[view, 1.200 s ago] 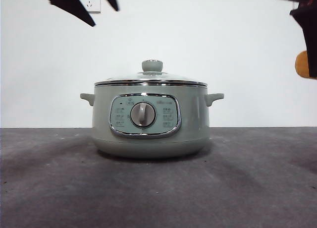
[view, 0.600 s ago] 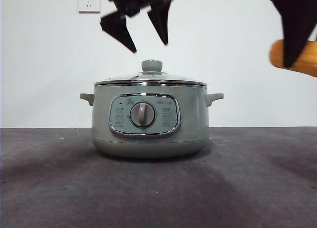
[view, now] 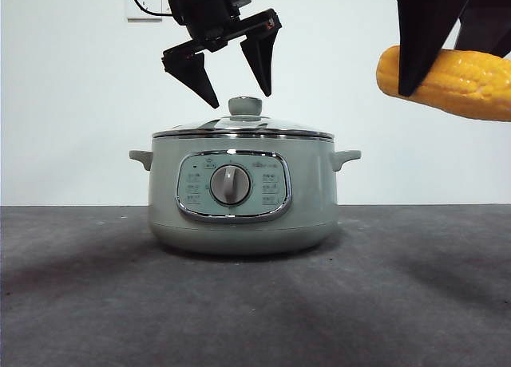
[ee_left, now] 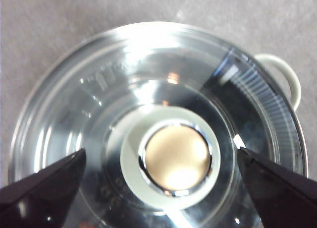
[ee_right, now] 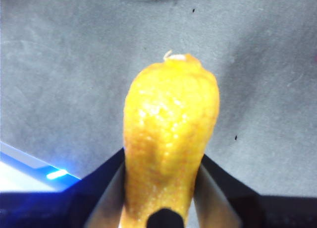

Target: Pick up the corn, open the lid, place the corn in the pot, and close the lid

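Sage-green knob (view: 245,106) of the clear glass lid (ee_left: 148,124) sits directly below my left gripper (view: 232,80), jaws spread to straddle it; my right gripper (ee_right: 159,188) is clamped on the yellow corn (view: 447,78), off beside the pale green pot (view: 243,195).

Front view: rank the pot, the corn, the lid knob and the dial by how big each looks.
1. Pot, by far.
2. Corn, cut off by the edge and possibly nearer the camera, so unsure.
3. Dial.
4. Lid knob, close to the dial in looks.
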